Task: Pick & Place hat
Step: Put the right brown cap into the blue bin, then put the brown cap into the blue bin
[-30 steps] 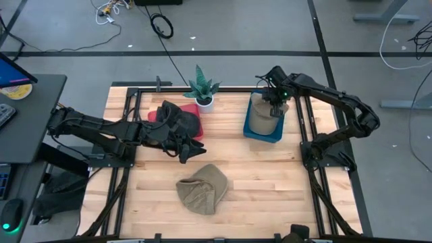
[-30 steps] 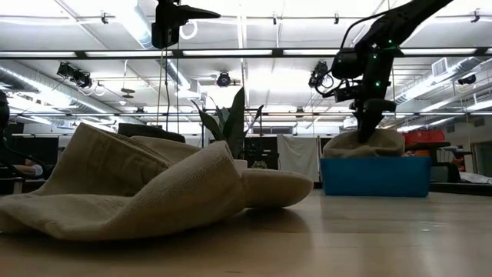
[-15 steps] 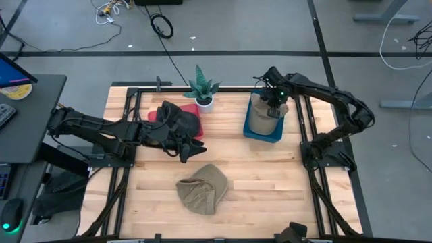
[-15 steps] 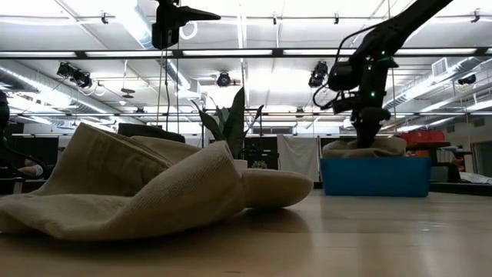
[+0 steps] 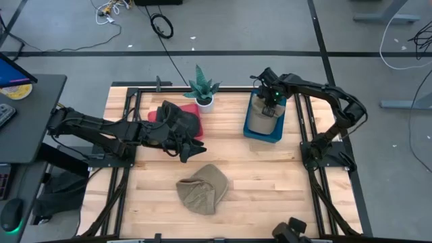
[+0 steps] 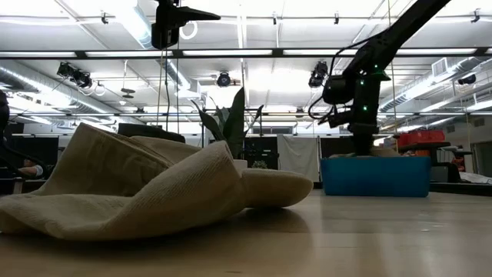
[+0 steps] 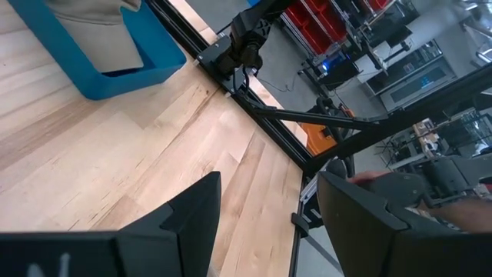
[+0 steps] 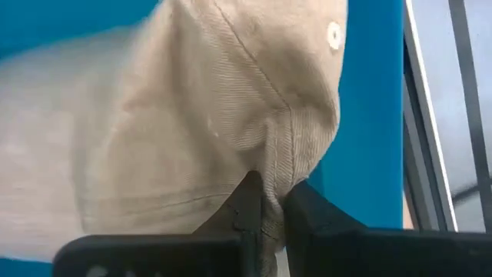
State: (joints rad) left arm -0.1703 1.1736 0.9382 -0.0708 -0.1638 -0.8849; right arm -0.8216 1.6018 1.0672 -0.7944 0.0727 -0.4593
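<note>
Placement is happening: right claw (image 5: 270,106) is pinching a fold of the tan hat (image 8: 215,131) down inside the blue bin (image 5: 263,129). Next comes letting go and lifting clear. Left claw (image 5: 192,145) is idling with fingers spread, while a second hat (image 5: 201,189) is lying on the desk (image 5: 256,182).

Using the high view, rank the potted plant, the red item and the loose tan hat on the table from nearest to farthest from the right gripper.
Measured from the right gripper, down in the blue bin and pinching a tan hat:
1. Potted plant, at the table's far edge, toward the left arm.
2. Red item, farther that way, partly under the left gripper.
3. Loose tan hat, near the table's front.
</note>
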